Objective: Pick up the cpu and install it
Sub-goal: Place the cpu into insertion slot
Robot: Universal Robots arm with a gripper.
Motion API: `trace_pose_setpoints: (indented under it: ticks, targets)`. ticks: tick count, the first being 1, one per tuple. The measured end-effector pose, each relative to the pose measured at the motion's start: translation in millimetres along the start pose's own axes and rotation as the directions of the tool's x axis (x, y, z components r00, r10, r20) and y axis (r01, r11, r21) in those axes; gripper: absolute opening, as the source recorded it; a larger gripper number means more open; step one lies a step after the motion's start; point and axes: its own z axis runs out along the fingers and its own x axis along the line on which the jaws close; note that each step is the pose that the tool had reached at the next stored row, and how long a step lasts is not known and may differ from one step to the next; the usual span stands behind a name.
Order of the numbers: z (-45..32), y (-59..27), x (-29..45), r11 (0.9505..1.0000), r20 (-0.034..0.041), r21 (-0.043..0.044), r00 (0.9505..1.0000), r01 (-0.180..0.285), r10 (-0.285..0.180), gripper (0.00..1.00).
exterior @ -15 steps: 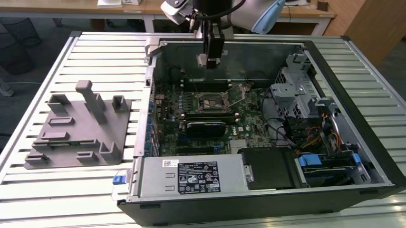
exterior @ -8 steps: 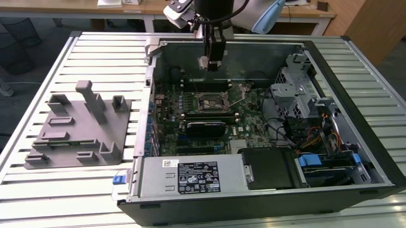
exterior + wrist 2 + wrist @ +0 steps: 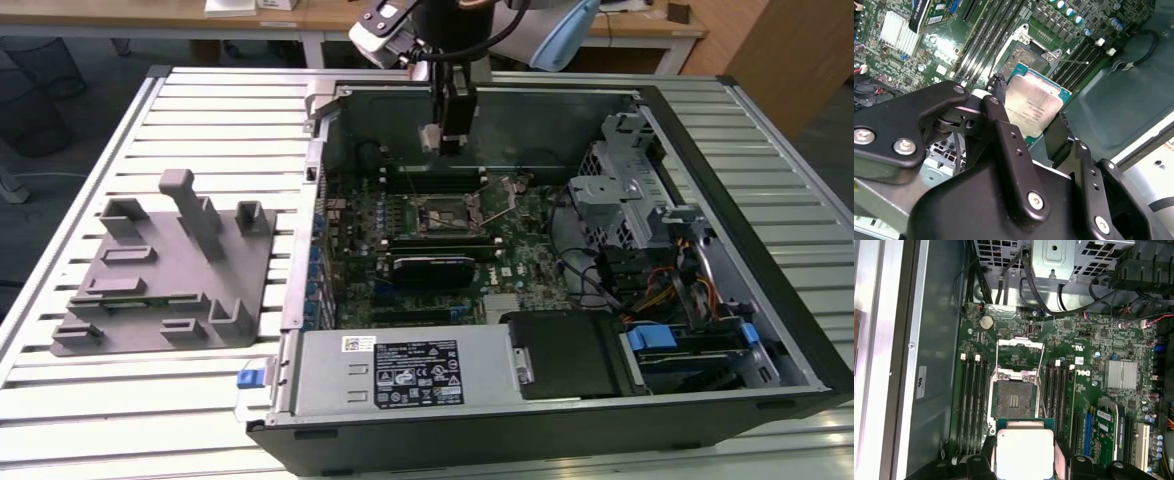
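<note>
The cpu, a small flat square chip with a pale silver top and a green rim, sits between the black fingers of my gripper, which is shut on its edges. In the exterior view the gripper hangs inside the open computer case, over the far part of the motherboard. The open socket with its metal frame lifted lies just beyond the chip in the first wrist view. In the second wrist view the socket shows behind the held cpu.
Memory slots flank the socket on both sides. A metal drive cage and bundled cables fill the case at the exterior view's right. A grey tray with upright pegs stands on the slatted table at the exterior view's left.
</note>
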Motion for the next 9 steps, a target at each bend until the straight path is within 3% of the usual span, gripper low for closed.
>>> trace_pose_setpoints:
  ticks: [9]
  targets:
    - [0.2,0.8,0.0,1.0,-0.0001,0.0,1.0,0.0,0.0,0.54]
